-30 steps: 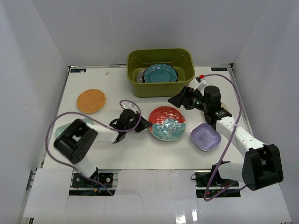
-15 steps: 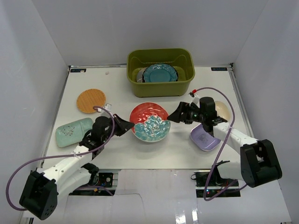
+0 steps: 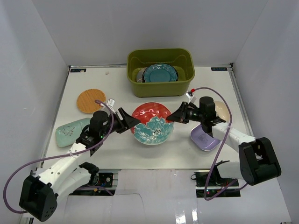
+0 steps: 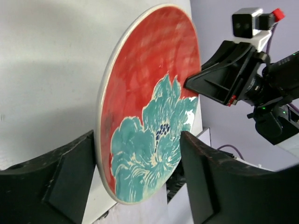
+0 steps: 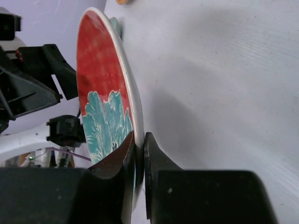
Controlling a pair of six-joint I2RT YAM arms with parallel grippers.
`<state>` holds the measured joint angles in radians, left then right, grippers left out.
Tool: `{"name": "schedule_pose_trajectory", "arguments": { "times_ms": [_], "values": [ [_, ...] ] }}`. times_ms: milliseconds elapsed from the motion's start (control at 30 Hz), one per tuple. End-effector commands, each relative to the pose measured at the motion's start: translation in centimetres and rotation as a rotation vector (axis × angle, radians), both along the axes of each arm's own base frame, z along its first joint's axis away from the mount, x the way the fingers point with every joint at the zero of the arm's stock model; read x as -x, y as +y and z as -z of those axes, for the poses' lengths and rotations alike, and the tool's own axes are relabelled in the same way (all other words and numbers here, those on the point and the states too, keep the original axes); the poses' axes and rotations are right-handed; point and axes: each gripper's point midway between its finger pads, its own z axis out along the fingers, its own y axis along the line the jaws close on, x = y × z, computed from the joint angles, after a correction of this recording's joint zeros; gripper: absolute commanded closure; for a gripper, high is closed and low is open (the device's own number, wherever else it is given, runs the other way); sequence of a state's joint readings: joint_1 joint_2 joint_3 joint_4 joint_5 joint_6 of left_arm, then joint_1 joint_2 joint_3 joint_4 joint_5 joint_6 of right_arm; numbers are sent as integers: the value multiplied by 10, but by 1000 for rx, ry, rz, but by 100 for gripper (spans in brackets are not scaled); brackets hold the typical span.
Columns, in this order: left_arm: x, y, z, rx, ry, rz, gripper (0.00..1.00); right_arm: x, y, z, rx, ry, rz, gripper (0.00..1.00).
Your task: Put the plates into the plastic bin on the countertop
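Red flower plate (image 3: 153, 123) pinched by right gripper (image 3: 179, 115).

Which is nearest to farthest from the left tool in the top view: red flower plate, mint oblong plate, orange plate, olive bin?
From the left tool:
1. Red flower plate, right beside it, toward the right tool.
2. Orange plate and mint oblong plate, both on the left; too close to call.
3. Olive bin, at the far edge.
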<state>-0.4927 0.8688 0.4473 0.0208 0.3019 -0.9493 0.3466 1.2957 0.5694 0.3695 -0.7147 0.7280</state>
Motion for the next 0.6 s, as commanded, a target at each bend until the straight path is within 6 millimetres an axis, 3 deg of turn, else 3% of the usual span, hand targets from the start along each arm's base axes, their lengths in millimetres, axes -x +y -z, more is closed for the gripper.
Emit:
{"name": "schedule_pose_trajectory", "arguments": {
  "times_ms": [0,33,100,133,233,267,300,333,367,400,433,467,500,533,567],
  "values": [
    [-4,2,-96,28,-238,16,20,-23,10,-72,-99,-179,21,92],
    [-5,7,-100,-1,-253,-6,16,-32,11,-95,-115,-223,37,92],
    [0,18,-114,-67,-300,-17,7,-41,12,-118,-139,-248,60,92],
    [-2,26,-118,-100,-317,-52,5,-50,14,-144,-160,-298,80,92],
    [4,49,-135,-188,-379,-109,2,-78,11,-173,-165,-334,156,92],
    [1,59,-137,-220,-393,-156,2,-89,9,-200,-182,-381,178,92],
    [4,67,-137,-255,-402,-172,2,-101,5,-207,-180,-393,209,92],
    [6,70,-138,-269,-408,-175,2,-120,3,-200,-162,-361,245,92],
    [6,79,-135,-298,-403,-208,2,-135,-4,-224,-179,-401,274,92],
    [7,80,-132,-312,-404,-203,2,-147,-7,-228,-178,-407,292,92],
    [9,80,-128,-318,-402,-196,2,-170,-9,-213,-148,-365,335,92],
    [10,78,-118,-327,-386,-180,2,-184,-15,-236,-142,-419,365,92],
    [11,79,-112,-335,-379,-175,2,-196,-16,-237,-126,-423,384,92],
    [14,80,-110,-331,-384,-175,2,-218,-15,-215,-86,-378,407,92],
    [14,80,-99,-341,-369,-171,2,-230,-18,-214,-67,-380,424,92]
  ]
}}
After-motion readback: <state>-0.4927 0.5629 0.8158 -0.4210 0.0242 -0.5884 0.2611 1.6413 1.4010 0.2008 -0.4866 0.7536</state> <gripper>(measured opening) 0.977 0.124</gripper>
